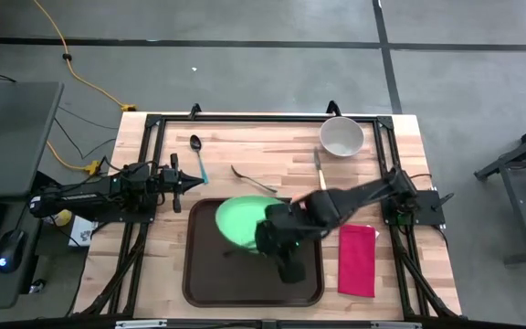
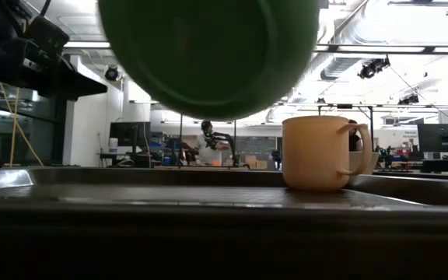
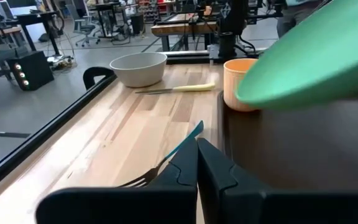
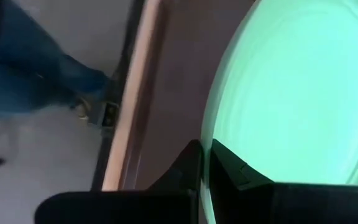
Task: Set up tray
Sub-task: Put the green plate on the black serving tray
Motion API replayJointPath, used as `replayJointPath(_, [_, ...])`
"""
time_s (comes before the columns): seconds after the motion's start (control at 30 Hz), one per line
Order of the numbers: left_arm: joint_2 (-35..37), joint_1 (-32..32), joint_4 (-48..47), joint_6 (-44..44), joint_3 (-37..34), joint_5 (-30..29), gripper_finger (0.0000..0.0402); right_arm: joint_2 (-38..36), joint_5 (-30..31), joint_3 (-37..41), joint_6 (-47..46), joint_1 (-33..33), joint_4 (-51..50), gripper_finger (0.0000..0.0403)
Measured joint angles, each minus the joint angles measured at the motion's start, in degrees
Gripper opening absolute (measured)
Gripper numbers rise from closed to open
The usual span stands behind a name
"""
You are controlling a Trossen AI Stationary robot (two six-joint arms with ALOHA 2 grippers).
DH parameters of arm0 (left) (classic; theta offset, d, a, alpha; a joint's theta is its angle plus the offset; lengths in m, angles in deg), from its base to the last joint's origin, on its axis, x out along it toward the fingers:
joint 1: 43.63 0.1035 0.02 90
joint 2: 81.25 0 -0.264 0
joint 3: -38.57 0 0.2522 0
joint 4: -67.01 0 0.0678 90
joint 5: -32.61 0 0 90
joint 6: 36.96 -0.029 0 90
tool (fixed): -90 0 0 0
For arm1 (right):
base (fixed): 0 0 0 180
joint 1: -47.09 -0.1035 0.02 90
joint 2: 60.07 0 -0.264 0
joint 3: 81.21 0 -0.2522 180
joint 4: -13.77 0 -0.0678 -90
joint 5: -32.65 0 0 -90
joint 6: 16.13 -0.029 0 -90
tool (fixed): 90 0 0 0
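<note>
The dark brown tray (image 1: pixel 210 279) lies on the near middle of the table. The green plate (image 1: pixel 240 219) hangs over the tray's far part, seen from below in the low view as the plate (image 2: pixel 208 54). My right gripper (image 1: pixel 275 234) is shut on it; in its wrist view the gripper (image 4: pixel 204 163) sits at the plate (image 4: pixel 291 93). A tan mug (image 2: pixel 321 152) stands on the tray; the right arm hides it from above. My left gripper (image 1: pixel 196 181), shut and touching nothing, waits left of the tray. My right gripper pinches the green plate's rim (image 4: pixel 217 134) between its two fingers, at the plate's right side, reaching in from the table's right. The plate is lifted clear of the tray and tilted, its underside (image 2: pixel 208 78) facing the near edge.
On the wood beyond the tray lie a teal-handled spoon (image 1: pixel 197 153), a fork (image 1: pixel 254 179) and a knife (image 1: pixel 318 164). A white bowl (image 1: pixel 341 135) stands at the far right. A red napkin (image 1: pixel 357 260) lies right of the tray. A black frame rail (image 1: pixel 263 119) edges the table.
</note>
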Motion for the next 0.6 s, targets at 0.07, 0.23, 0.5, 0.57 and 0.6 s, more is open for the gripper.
replayJointPath(0.07, [0.0,0.0,0.0,0.0,0.0,-0.1,0.0031,0.2,3.2,0.0,-4.2,-1.7,-1.3,0.0000])
replayJointPath(0.23, [0.0,0.0,0.0,0.5,0.0,-0.1,0.0031,1.4,8.4,0.0,-16.8,-6.1,-2.2,0.0000])
replayJointPath(0.5, [0.0,0.0,0.0,1.5,0.0,-0.2,0.0031,6.1,14.7,0.0,-23.4,-11.3,8.1,0.0000])
replayJointPath(0.57, [0.0,0.0,0.0,1.6,0.0,-0.2,0.0031,7.0,14.4,0.0,-24.0,-11.4,10.3,0.0000])
replayJointPath(0.6, [0.0,0.0,0.0,1.6,0.0,-0.2,0.0031,7.6,13.7,0.0,-24.3,-11.5,10.8,0.0000])
